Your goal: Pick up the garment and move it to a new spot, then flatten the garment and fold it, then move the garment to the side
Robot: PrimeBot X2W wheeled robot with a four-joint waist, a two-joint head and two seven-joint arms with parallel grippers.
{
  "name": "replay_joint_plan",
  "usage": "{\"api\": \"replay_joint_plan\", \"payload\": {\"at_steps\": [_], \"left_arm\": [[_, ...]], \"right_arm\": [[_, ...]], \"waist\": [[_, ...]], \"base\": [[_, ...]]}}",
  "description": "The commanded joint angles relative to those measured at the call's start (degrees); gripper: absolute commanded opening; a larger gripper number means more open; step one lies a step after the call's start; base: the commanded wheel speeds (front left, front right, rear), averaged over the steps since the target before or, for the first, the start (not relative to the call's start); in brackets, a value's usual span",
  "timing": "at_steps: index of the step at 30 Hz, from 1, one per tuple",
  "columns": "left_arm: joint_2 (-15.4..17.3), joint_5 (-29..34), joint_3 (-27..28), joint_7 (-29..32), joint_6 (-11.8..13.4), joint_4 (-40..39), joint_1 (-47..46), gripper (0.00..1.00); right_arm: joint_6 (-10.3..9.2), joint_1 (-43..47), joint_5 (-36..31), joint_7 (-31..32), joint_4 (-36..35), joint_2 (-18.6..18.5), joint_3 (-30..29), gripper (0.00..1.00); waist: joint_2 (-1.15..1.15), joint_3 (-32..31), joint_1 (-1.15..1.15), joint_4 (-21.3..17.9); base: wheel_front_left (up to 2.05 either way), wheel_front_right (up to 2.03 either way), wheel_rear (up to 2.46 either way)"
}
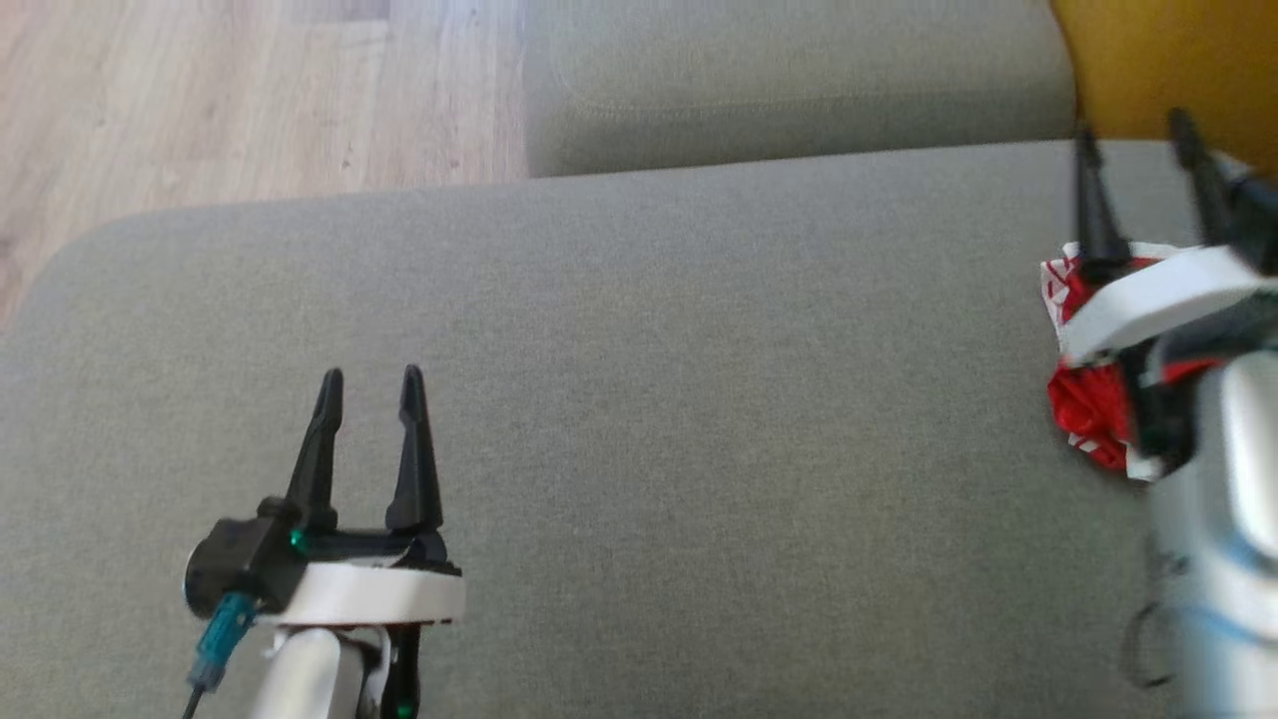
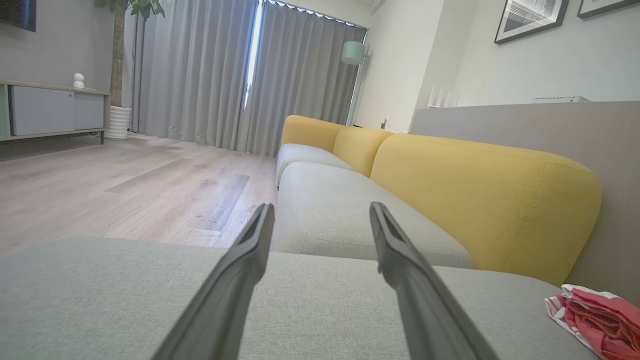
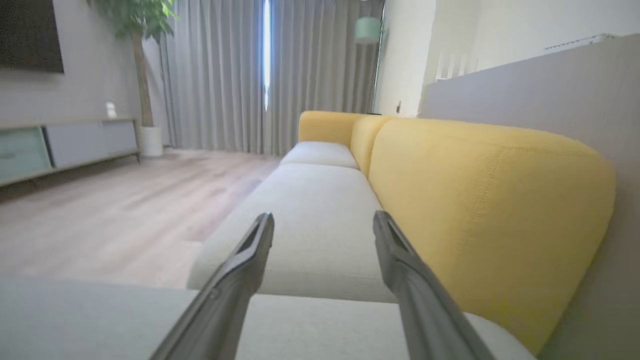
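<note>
The garment (image 1: 1086,399) is a crumpled red and white bundle at the right edge of the grey sofa seat (image 1: 699,399); the left wrist view has it at the lower right (image 2: 595,315). My right gripper (image 1: 1135,135) hangs over the garment, partly covering it, fingers apart and empty, also open in its own view (image 3: 322,217). My left gripper (image 1: 369,377) is open over the bare seat at the lower left, far from the garment, with nothing between its fingers (image 2: 320,207).
A yellow backrest (image 1: 1168,70) borders the seat at the upper right. A second grey seat cushion (image 1: 789,80) lies beyond. Wooden floor (image 1: 250,100) lies past the seat's left edge. The room holds curtains (image 2: 240,75), a potted plant and a low cabinet (image 2: 50,110).
</note>
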Motion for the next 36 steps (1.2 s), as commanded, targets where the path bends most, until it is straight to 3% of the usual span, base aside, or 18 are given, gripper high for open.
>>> {"api": "replay_joint_plan", "payload": {"at_steps": [1, 4, 7, 13, 22, 36], "left_arm": [[0.34, 0.17, 2.35, -0.37, 0.22, -2.19, -1.19, 1.0], [0.34, -0.06, 2.59, -0.37, 0.32, -2.55, -0.49, 1.0], [0.34, -0.05, 2.32, -0.37, 0.28, -2.78, 0.11, 1.0], [0.34, 0.69, 2.24, -0.37, 1.49, -2.27, 1.26, 1.0], [0.34, 0.13, 2.94, -0.37, 4.8, -0.79, 2.2, 1.0], [0.34, -3.18, 3.9, -0.37, 2.93, -1.07, 2.69, 1.0]], "right_arm": [[-0.05, 0.07, 0.64, -1.02, -3.08, 2.72, 0.01, 1.0], [-0.05, 2.87, 1.39, -3.16, -4.91, 7.03, -0.64, 1.0], [-0.05, 6.87, 2.82, -5.85, -5.21, 8.4, 0.14, 1.0], [-0.05, 15.96, 9.57, -12.68, -1.48, 8.59, 4.93, 1.0], [-0.05, 19.96, 10.15, -15.72, 0.78, 8.61, 5.55, 1.0], [-0.05, 19.87, 9.84, -15.83, -1.7, 8.62, 5.39, 1.0]], "waist": [[0.0, -0.44, 0.01, -0.02], [0.0, -0.67, 0.01, -0.05], [0.0, -0.79, 0.01, -0.04], [0.0, -0.81, 0.01, 0.11], [0.0, -0.38, 0.01, -0.1], [0.0, -0.67, 0.01, -0.16]], "base": [[0.0, 0.0, 0.0], [0.0, 0.0, 0.0], [0.0, 0.0, 0.0], [0.0, 0.0, 0.0], [0.0, 0.0, 0.0], [0.0, 0.0, 0.0]]}}
